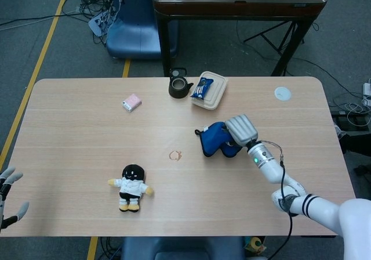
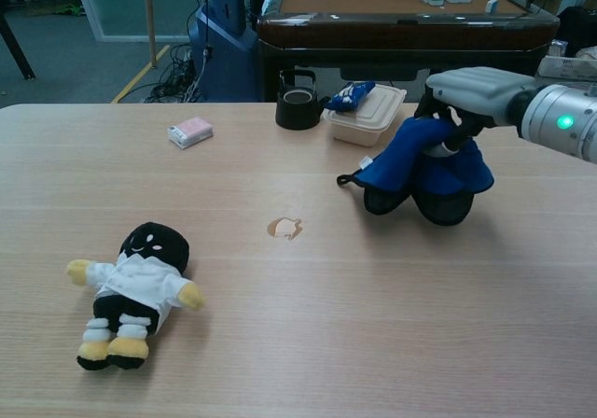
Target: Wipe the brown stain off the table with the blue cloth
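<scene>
My right robot hand (image 2: 466, 96) grips the bunched blue cloth (image 2: 424, 171).
Soft folds droop at centre right; the small brown ring-shaped stain (image 1: 175, 155) marks the pale wood-grain table (image 1: 87, 132).

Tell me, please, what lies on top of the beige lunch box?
A blue snack packet lies on the closed lunch box, toward its left side beside the black teapot. What is inside the box cannot be seen, because its lid covers it.

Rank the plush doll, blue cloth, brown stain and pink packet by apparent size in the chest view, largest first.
1-2. Plush doll and blue cloth: look alike in size; the doll lies nearer the camera and the cloth is bunched, so unranked.
3. Pink packet.
4. Brown stain, only slightly smaller.
</scene>
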Motion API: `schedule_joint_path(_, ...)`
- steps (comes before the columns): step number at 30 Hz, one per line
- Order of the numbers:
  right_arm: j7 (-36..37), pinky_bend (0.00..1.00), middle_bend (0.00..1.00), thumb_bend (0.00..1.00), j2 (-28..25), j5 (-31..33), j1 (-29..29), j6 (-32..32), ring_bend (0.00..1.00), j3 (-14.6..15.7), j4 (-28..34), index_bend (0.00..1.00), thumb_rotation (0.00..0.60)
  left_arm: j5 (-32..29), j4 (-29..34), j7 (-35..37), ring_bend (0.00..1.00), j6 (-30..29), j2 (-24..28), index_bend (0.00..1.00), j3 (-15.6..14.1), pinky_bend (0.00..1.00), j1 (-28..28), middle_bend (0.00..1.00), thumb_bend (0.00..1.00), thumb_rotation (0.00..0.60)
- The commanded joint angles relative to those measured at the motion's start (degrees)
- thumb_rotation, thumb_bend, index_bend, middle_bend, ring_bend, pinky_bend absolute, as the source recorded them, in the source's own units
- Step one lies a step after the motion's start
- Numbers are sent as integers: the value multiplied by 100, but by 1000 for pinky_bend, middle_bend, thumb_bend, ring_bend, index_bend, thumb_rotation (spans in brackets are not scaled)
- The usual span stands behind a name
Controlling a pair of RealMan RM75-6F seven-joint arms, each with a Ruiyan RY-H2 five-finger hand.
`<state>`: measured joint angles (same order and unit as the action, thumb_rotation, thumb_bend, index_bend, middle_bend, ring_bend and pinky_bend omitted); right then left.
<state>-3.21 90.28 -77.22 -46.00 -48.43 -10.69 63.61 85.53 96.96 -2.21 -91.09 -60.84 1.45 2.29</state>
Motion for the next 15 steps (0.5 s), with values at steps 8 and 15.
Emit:
schedule_joint_path(8,-631,870,642,468,228,321,-564,3,636,-463,1104,792,600,35,-5,78,107,-86,47,217,-21,167,63,116,246,600)
schedule_joint_path(15,-1142,871,643,468,1043,578,-1016,202,638,-479,686,791,600,15,-59,170,107,-141,73,216,-30,167,123,116,246,600)
